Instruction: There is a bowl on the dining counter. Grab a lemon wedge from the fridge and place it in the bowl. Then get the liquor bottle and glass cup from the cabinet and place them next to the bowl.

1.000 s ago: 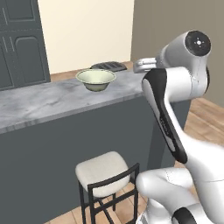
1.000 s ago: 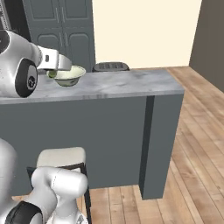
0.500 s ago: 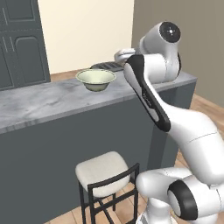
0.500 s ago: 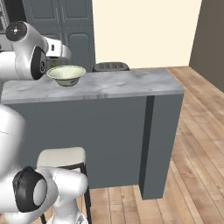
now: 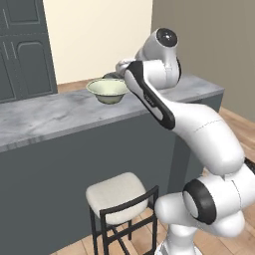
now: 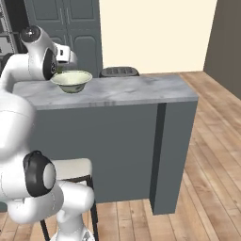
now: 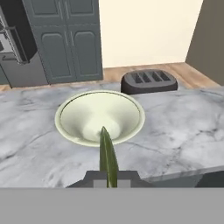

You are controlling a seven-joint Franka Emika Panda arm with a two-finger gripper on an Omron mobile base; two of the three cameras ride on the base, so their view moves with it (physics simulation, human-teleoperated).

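Bowl (image 5: 107, 90) on dining counter (image 5: 45, 114), stool (image 5: 118, 198) below

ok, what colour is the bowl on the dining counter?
Pale cream-green; the bowl shows best in the hand view.

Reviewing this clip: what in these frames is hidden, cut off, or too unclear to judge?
- Gripper: in the hand view its fingertips barely rise above the bottom edge; in both base views the arm's own wrist covers them.
- Lemon wedge: seen edge-on as a thin green sliver in the hand view; its shape cannot be judged.
- Toaster: slots too blurred to see inside.
- Fridge: cut off by the hand view's left edge.
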